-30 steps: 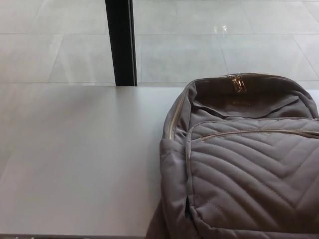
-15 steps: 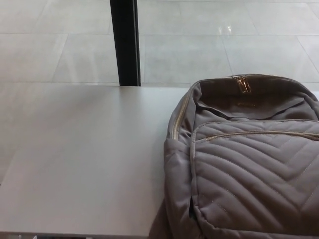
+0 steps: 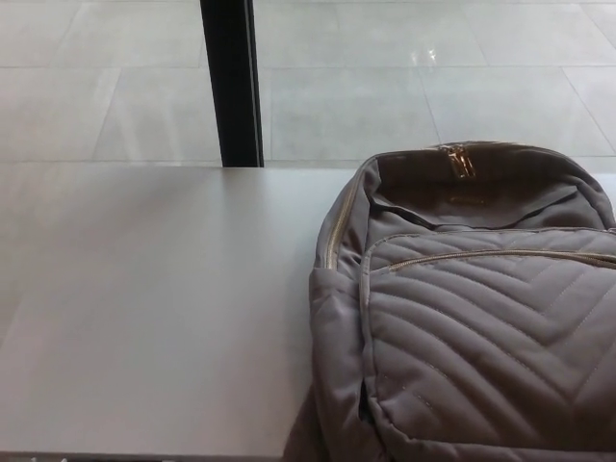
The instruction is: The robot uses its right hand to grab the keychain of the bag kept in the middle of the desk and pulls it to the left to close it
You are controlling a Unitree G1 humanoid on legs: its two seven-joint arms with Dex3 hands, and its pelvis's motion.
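Note:
A grey-brown quilted backpack (image 3: 472, 318) lies on the white desk (image 3: 154, 308), filling the right half of the head view. Its gold zipper pulls (image 3: 457, 162) sit together at the top middle of the bag. A gold zipper line (image 3: 334, 231) runs down the bag's left side, and another gold zipper (image 3: 500, 256) crosses the front pocket. Below the pulls the bag's outer top lies in shadow. Neither of my hands shows in the picture.
A black vertical post (image 3: 231, 82) stands behind the desk's far edge, left of the bag. Beyond it lies a pale tiled floor (image 3: 385, 87). The desk's front edge (image 3: 144, 454) runs along the bottom left.
The whole picture shifted right half a second ago and has shifted back left, so the camera moved. The bag itself has not moved on the desk.

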